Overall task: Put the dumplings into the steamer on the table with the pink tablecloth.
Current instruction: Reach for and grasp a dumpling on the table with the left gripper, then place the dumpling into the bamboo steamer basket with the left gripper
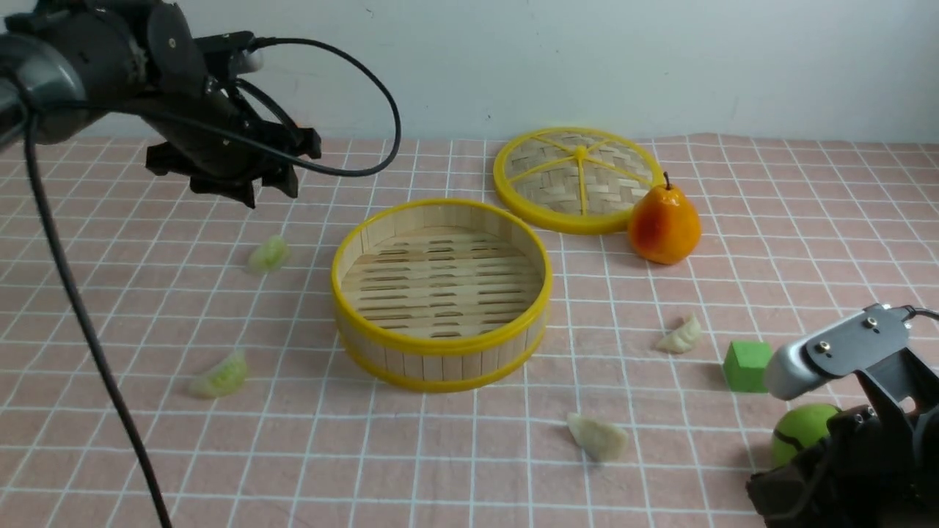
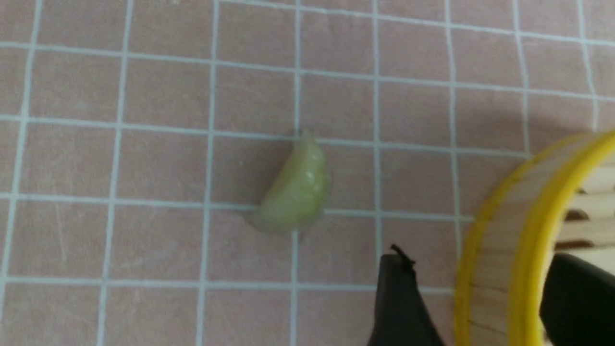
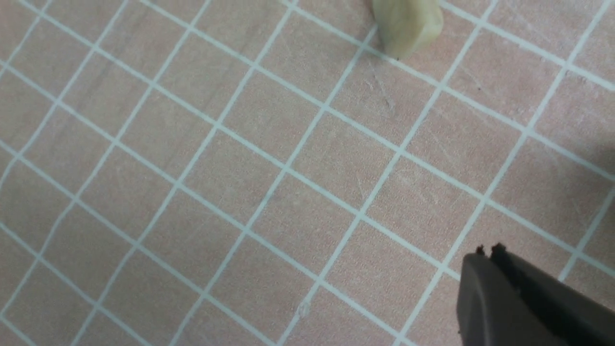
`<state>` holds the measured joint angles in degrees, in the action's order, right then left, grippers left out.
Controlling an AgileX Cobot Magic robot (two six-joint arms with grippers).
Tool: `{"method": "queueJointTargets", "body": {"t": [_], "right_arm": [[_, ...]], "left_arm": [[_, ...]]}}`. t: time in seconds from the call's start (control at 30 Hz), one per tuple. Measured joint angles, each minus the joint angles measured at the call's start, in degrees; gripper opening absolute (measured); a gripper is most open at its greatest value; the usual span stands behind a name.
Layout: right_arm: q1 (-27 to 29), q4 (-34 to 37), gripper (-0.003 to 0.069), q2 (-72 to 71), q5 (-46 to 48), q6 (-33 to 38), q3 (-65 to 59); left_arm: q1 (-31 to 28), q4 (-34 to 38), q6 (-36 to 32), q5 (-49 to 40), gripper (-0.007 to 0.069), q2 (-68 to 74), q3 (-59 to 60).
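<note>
The steamer (image 1: 440, 350) stands empty in the middle of the pink tablecloth (image 1: 513, 477) that covers the table. Two pale green dumplings lie to its left, one further back (image 1: 268, 254) and one nearer (image 1: 220, 376). Two off-white dumplings lie to its right (image 1: 681, 336) and front right (image 1: 598, 438). My left gripper (image 1: 268, 189) hangs open above the further green dumpling (image 2: 295, 190), holding nothing, its dark fingers (image 2: 399, 288) on either side of the steamer's wall (image 2: 499, 250) in the wrist view. My right gripper (image 3: 486, 251) is shut and empty, low at the front right, short of an off-white dumpling (image 3: 407, 21).
The flat woven lid (image 1: 579, 180) lies behind the steamer with an orange pear (image 1: 664, 224) at its right edge. A green cube (image 1: 747, 365) and a green ball (image 1: 799, 433) sit next to my right arm. A black cable (image 1: 81, 315) hangs down at the left.
</note>
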<state>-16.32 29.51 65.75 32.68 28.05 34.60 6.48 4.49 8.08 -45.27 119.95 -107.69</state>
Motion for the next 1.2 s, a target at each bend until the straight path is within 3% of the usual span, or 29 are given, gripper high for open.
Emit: {"method": "queueJointTargets", "body": {"t": [0.13, 0.43, 0.6, 0.67, 0.7, 0.9, 1.1, 1.2], "right_arm": [[0.0, 0.2, 0.0004, 0.0, -0.6, 0.0, 0.0], [0.0, 0.2, 0.0010, 0.8, -2.2, 0.0, 0.0], [0.0, 0.3, 0.0013, 1.6, -2.4, 0.0, 0.0], [0.0, 0.4, 0.0014, 1.6, -2.4, 0.0, 0.0], [0.0, 0.9, 0.0015, 1.6, -2.4, 0.0, 0.0], [0.0, 1.5, 0.0021, 1.6, -2.5, 0.1, 0.0], [0.0, 1.7, 0.0021, 1.6, -3.0, 0.1, 0.0], [0.0, 1.7, 0.0023, 1.6, -3.4, 0.1, 0.0]], "left_arm": [[-1.1, -1.9, -0.4, -0.1, 0.0456, 8.5, -6.5], [-1.1, -4.5, -4.1, 4.3, 0.0429, 16.4, -9.1], [-1.1, -5.3, -2.7, 3.4, 0.0335, 16.9, -9.3], [-1.1, -5.4, -0.5, 2.5, 0.0219, 16.9, -9.4], [-1.1, -5.5, 0.1, 2.0, 0.0199, 16.9, -9.5], [-1.1, -5.3, 0.9, -2.1, 0.0200, 15.7, -9.6], [-1.0, 2.8, -1.1, -5.0, 0.0198, 7.9, -9.4], [0.8, 11.1, -6.2, -8.0, 0.0195, 1.6, -9.5]]}}
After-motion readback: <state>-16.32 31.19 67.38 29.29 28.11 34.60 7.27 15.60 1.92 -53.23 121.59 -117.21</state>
